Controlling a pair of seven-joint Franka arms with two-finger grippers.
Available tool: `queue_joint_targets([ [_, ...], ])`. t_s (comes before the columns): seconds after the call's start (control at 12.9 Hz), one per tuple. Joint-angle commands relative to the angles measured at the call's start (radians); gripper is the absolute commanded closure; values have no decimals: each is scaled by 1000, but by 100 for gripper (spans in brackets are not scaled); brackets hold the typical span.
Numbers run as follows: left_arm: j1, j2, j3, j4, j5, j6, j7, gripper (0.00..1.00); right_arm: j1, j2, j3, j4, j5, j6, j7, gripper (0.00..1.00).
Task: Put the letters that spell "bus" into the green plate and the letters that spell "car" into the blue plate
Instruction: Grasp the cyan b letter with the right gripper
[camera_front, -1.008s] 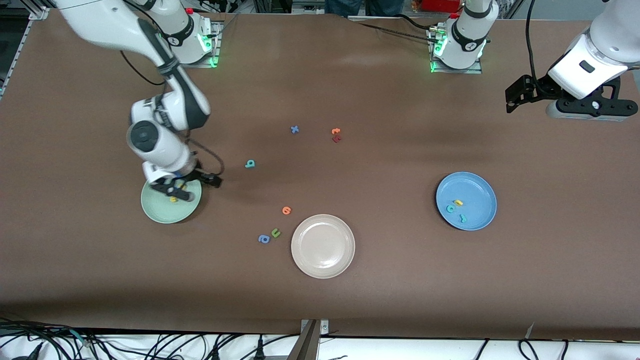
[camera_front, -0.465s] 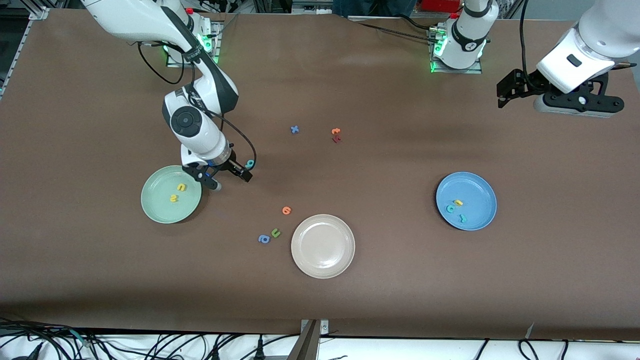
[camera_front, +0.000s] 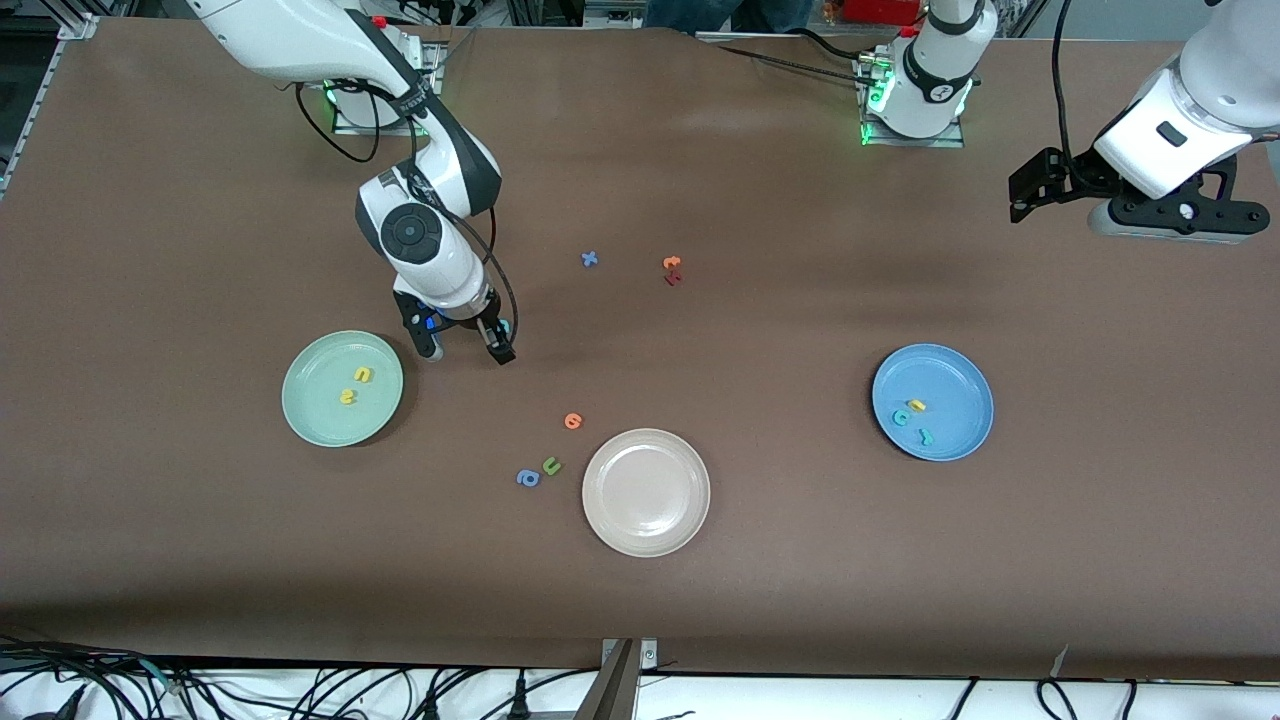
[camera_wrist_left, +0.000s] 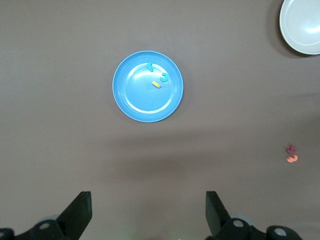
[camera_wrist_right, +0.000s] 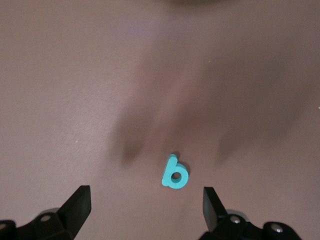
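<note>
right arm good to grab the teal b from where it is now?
Probably yes. The right gripper hangs open right over the teal "b", which lies alone on bare table with no other letter or plate crowding it. A straight descent looks unobstructed.

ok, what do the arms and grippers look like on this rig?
Both arms are glossy white with black joint bands, and black cables loop along them. The right gripper and left gripper are black, with black wedge-shaped fingers. Green lights glow at both bases.
</note>
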Motion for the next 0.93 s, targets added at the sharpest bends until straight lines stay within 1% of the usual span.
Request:
queue_joint_targets([
  [0.0,19,16,-19,30,2,-18,12,0,-5,28,-4,-4,-15,7,38,5],
  [0.16,15,17,-19,30,2,-18,7,0,-5,36,-4,-6,-13,7,42,6],
  [0.31,15,17,-17,30,0,-16,7,0,-7,51,-4,-6,-9,7,51,11],
  [0.54,16,29,-15,41,-2,-15,7,0,-5,62,-2,-9,-10,7,84,14],
  [0.7,12,49,-14,67,0,-15,1,0,-7,74,-4,-7,-10,14,84,21],
  [0.85,18,51,-14,69,-2,-16,-11,0,-5,85,-2,-7,-10,28,83,23],
])
